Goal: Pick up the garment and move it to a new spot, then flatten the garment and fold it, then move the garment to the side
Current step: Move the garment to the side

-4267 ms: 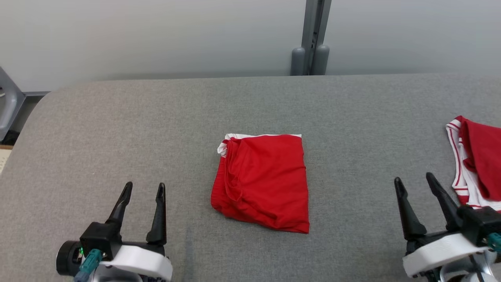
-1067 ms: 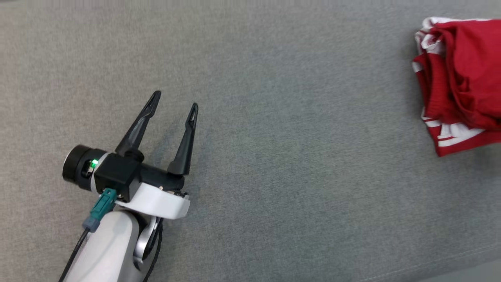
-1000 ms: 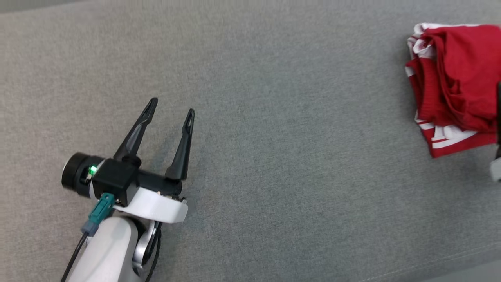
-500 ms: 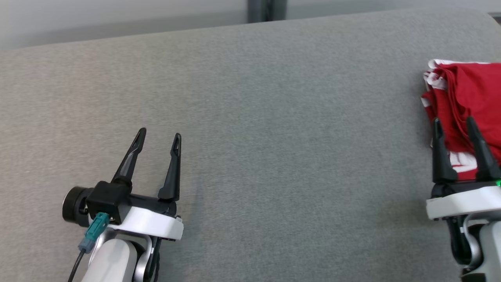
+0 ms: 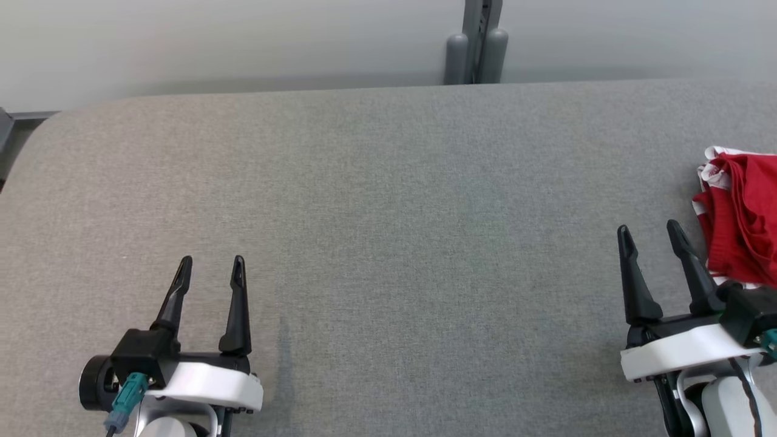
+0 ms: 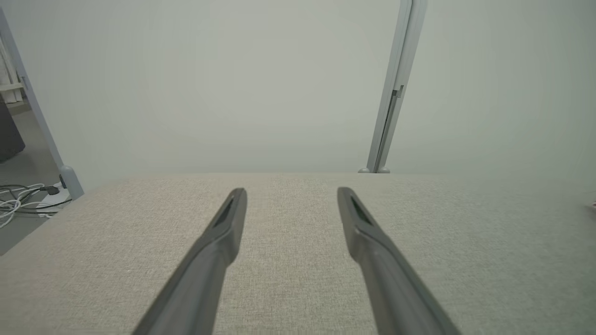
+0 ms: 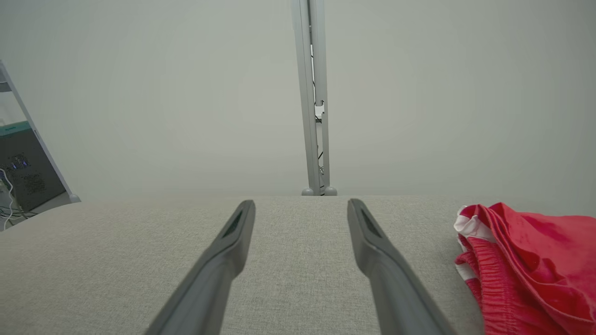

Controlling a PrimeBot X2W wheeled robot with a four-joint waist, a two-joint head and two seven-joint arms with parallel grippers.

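A grey fabric-covered table [image 5: 388, 200] was seen, rounded at its far left corner; a red garment [image 5: 743, 218] with white trim was laid bunched at its right side.

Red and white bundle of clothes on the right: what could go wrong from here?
The red and white cloth bundle looks loosely bunched, so it might slump open on the grey fabric table. The open right gripper sits just beside it; a sideways move could snag a fold. The head view cuts the bundle off, so its far side goes unwatched.
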